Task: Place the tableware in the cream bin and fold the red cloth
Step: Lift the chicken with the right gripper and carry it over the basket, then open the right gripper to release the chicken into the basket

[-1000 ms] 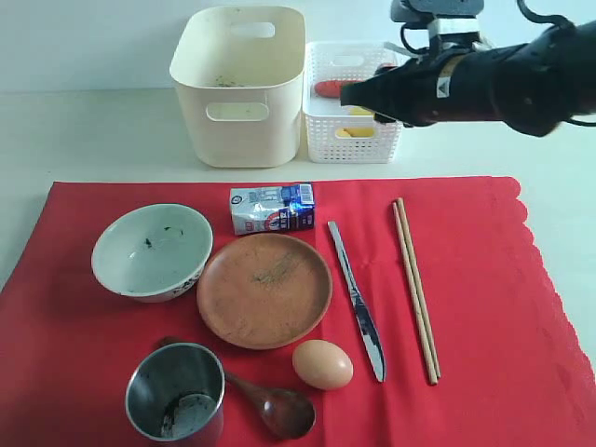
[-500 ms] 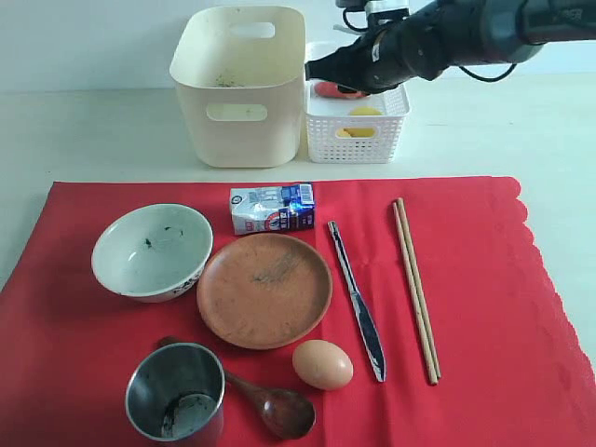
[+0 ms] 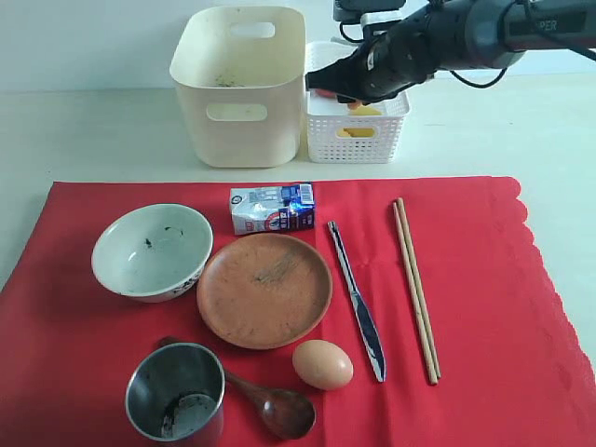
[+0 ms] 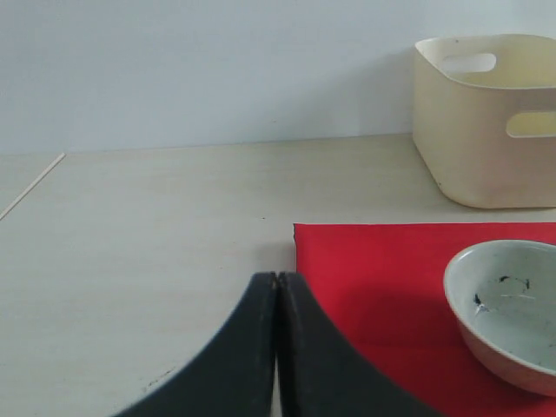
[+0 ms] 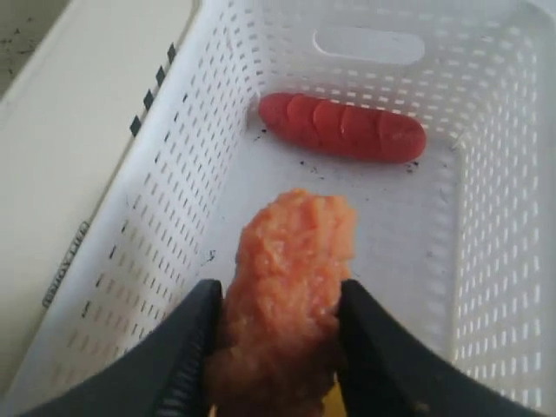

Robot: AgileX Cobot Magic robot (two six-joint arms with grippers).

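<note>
Left fingers [image 4: 252, 347]: pressed together, empty, well above the tabletop [image 4: 130, 261] beside a corner of the red cloth [image 4: 373, 261].
Tableware: bowl [image 3: 151, 250], cup [image 3: 177, 402], plate [image 3: 264, 289], spoon [image 3: 270, 405], knife [image 3: 357, 303] and chopsticks [image 3: 415, 289] all lie on the cloth; the cream bin [image 3: 240, 84] behind shows none inside.
Right fingers [image 5: 187, 356]: clamped on an orange food lump [image 5: 291, 261] over the white basket [image 5: 174, 156], where a sausage [image 5: 343, 128] lies.
Release: best lowered between the walls, clear of the sausage, before parting.
Change: a second ago the right arm hung farther right; it has since swung over the basket.
</note>
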